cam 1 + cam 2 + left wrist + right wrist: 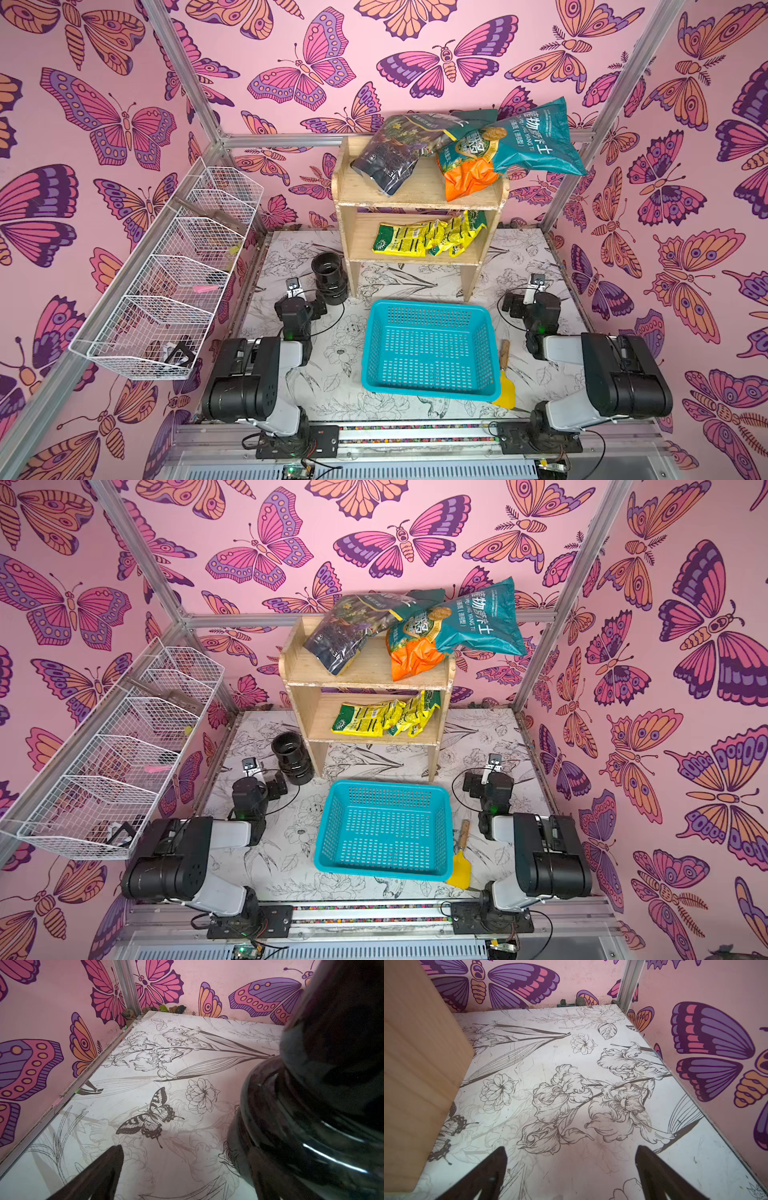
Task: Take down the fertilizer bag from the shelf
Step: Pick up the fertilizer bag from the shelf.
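The pale wooden shelf [419, 195] [370, 671] stands at the back of the table. Its top tier carries a dark bag [395, 153] and a teal and orange bag [511, 145] that overhangs the right side. Yellow bags [428, 239] [386, 717] lie on the lower tier. I cannot tell which is the fertilizer bag. My left gripper [296, 291] [187, 1167] rests low at the front left of the shelf, open and empty. My right gripper [536, 284] [571, 1157] sits low at the shelf's right, open and empty, beside the side panel [415, 1084].
A black pot [330, 276] [311, 1105] stands right against my left gripper. A blue basket [432, 349] sits in front of the shelf, with a yellow trowel [505, 386] at its right. A white wire rack [174, 274] hangs on the left wall.
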`<control>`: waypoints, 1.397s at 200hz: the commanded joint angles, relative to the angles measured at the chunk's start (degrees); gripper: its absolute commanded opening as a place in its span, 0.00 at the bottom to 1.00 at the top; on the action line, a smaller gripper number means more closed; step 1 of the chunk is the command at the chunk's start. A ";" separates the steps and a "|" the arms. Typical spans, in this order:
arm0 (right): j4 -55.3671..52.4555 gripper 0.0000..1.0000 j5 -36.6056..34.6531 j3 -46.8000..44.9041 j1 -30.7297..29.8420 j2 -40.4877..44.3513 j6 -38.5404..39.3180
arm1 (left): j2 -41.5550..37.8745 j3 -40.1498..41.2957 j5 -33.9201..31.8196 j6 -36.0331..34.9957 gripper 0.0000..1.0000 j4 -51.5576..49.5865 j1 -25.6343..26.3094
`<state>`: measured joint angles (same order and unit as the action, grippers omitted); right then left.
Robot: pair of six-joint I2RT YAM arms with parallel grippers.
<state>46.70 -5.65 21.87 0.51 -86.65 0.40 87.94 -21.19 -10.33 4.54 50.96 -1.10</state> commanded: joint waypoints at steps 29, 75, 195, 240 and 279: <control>-0.18 0.99 0.73 0.65 0.38 0.47 -0.32 | 0.22 -0.17 0.31 -0.01 1.00 -0.16 -0.04; -0.14 0.99 0.73 0.63 0.45 0.50 -0.34 | 0.14 -0.17 0.22 0.01 1.00 -0.18 -0.04; -0.12 0.99 0.73 0.67 0.43 0.48 -0.40 | 0.43 -0.28 -3.30 0.19 1.00 0.00 1.20; -0.13 0.99 0.70 0.72 0.34 0.45 -0.40 | 0.39 -0.26 -3.32 0.04 1.00 -0.03 1.24; -0.78 0.99 1.20 1.15 0.58 0.37 -0.48 | 0.43 -0.26 -3.34 0.17 1.00 -0.04 1.19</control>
<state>46.68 -5.43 21.87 0.62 -86.65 0.40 87.94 -21.19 -13.37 4.54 50.96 0.08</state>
